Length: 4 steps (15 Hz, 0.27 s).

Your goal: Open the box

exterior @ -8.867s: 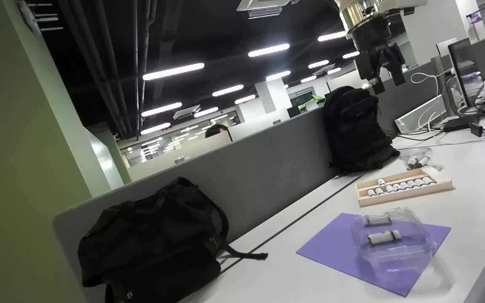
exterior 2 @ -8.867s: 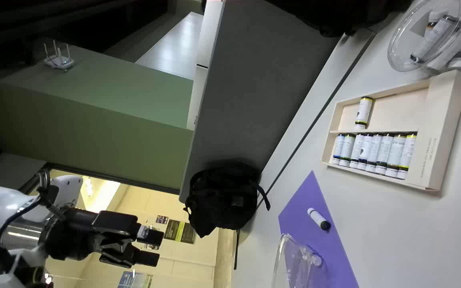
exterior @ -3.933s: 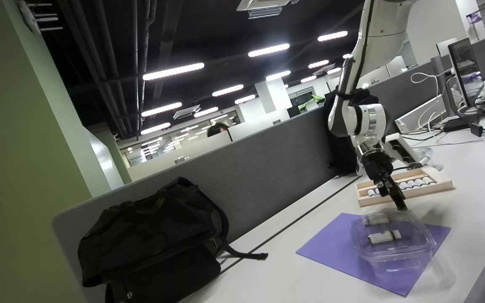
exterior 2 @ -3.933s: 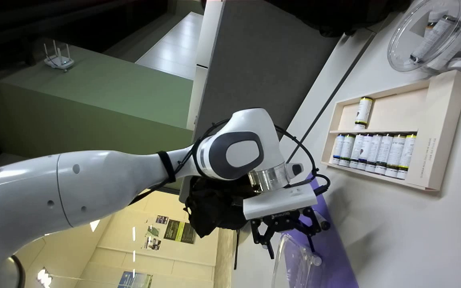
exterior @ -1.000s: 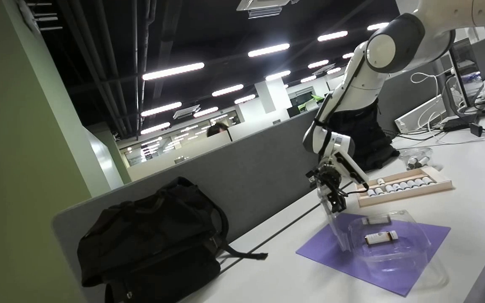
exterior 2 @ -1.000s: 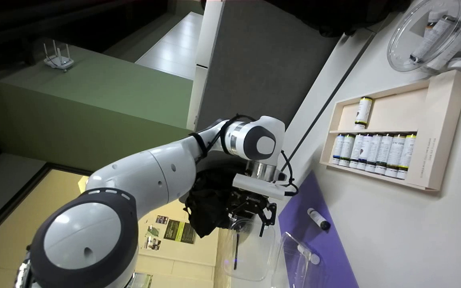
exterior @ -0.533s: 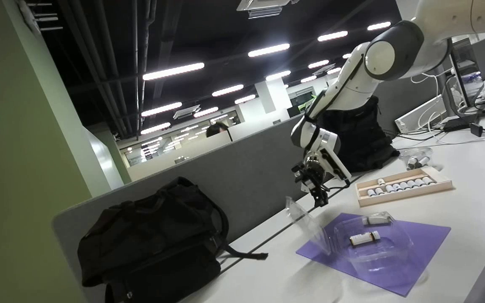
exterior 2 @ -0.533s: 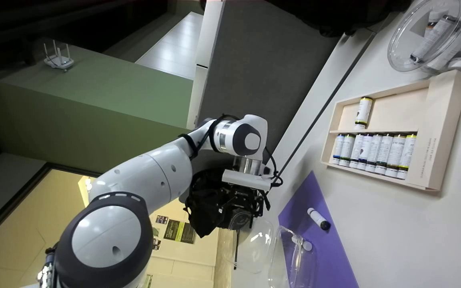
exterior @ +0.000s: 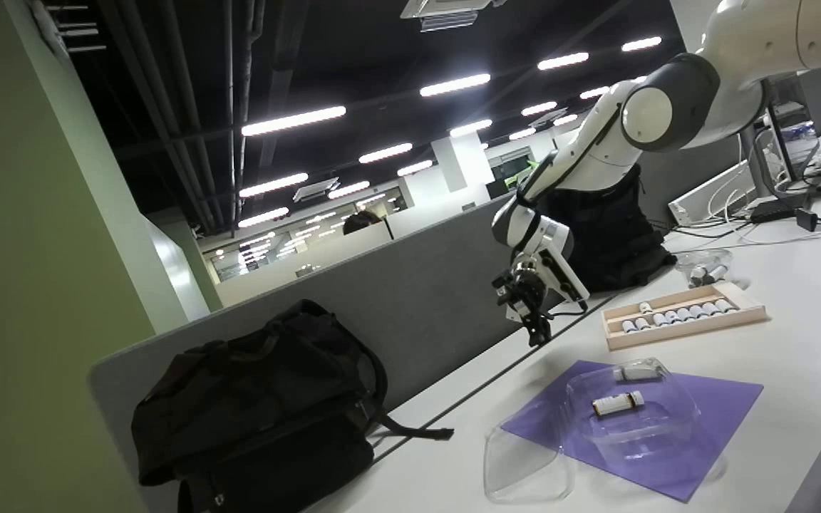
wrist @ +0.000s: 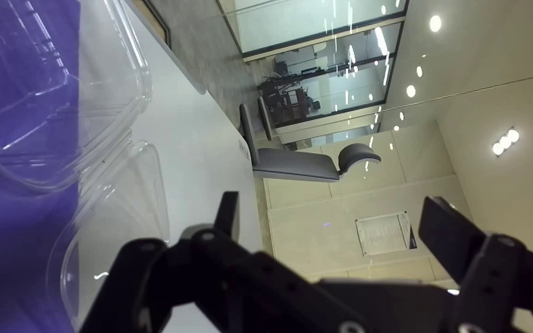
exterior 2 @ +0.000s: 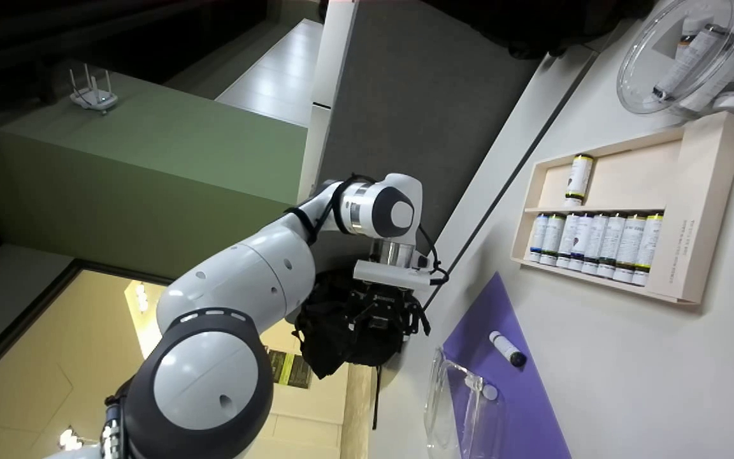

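1. When checking the latest change, start nearest, at the bottom of an exterior view, right of centre: note the clear lid (exterior: 528, 467) now lying across the white table (exterior: 442, 477) and purple sheet (exterior: 727, 400), not tilted up as half a second ago.
2. Just beyond, toward lower right, locate the box (exterior: 665, 415) on the sheet, uncovered and meeting the lid along one edge. Judge the opening as done; watch for spring-back.
3. Farther back, inspect the gripper (wrist: 333, 210), across the lower right of the wrist view: spread wide apart, holding nothing, touching neither lid nor box.
4. Farthest, at centre right, note the black backpack (exterior: 610, 249) behind the arm (exterior: 599, 164).
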Motion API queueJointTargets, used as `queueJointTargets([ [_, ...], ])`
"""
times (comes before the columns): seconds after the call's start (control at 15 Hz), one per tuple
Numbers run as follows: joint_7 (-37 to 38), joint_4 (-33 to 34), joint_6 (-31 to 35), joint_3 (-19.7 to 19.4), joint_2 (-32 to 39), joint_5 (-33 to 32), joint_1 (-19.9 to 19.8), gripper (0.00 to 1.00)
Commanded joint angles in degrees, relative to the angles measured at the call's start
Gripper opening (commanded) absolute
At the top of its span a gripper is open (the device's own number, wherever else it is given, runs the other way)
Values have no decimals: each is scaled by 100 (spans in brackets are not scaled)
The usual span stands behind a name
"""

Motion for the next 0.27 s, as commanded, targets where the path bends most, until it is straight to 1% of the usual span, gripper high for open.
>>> queueJointTargets([
  [0.0, 676, 212, 90, -132, -263, -445, 169, 100],
  [0.07, 201, 106, 46, -28, -38, -237, 50, 100],
  [0.13, 302, 121, 72, -45, -101, -299, 83, 100],
  [0.2, 397, 167, 93, 57, -123, -430, 51, 100],
])
